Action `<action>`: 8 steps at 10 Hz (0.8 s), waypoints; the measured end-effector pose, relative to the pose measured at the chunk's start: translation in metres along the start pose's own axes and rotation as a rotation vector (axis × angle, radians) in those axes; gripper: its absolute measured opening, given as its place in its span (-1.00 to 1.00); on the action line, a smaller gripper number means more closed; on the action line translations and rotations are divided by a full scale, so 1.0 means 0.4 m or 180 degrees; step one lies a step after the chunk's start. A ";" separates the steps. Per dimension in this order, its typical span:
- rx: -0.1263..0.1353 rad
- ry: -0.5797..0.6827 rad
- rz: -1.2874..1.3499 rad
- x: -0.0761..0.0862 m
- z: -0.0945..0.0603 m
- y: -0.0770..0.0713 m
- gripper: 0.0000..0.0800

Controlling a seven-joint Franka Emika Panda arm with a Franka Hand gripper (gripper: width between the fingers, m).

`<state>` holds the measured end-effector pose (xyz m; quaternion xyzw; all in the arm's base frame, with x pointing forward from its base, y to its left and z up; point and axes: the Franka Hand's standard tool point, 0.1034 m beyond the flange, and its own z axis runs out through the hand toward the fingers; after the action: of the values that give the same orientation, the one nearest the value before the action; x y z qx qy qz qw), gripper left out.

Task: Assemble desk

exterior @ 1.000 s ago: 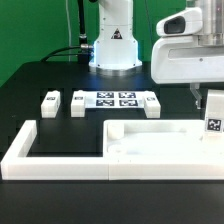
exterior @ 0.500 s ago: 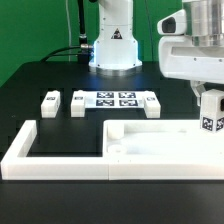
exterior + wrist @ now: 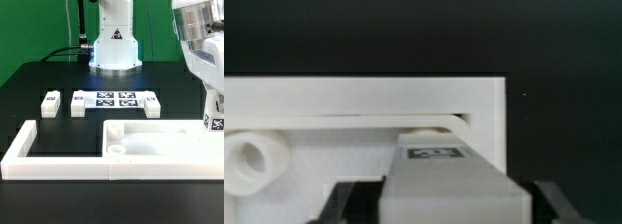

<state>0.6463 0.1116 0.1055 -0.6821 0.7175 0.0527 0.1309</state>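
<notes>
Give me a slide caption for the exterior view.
The hand holds a tagged white leg at the end of the tabletop on the exterior view's right.

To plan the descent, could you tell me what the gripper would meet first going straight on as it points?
The leg clamped in the gripper already stands in the tabletop, probably just inside its rim corner; exact depth is unclear.

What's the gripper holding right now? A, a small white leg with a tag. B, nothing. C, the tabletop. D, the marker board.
A: the gripper is closed on a small tagged white leg, its fingers on either side of it, over the tabletop at the exterior view's right.
</notes>
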 end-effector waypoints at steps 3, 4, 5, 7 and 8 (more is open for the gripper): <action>-0.0006 0.0000 -0.0101 -0.004 0.001 0.002 -0.26; -0.0013 0.0009 -0.0222 -0.002 0.001 0.002 0.19; -0.0040 0.0021 -0.0695 0.009 0.000 0.003 0.47; -0.0059 0.0059 -0.1614 0.019 -0.003 0.002 0.59; -0.0061 0.0058 -0.1776 0.019 -0.002 0.002 0.62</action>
<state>0.6451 0.1042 0.1044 -0.8550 0.5025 0.0153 0.1274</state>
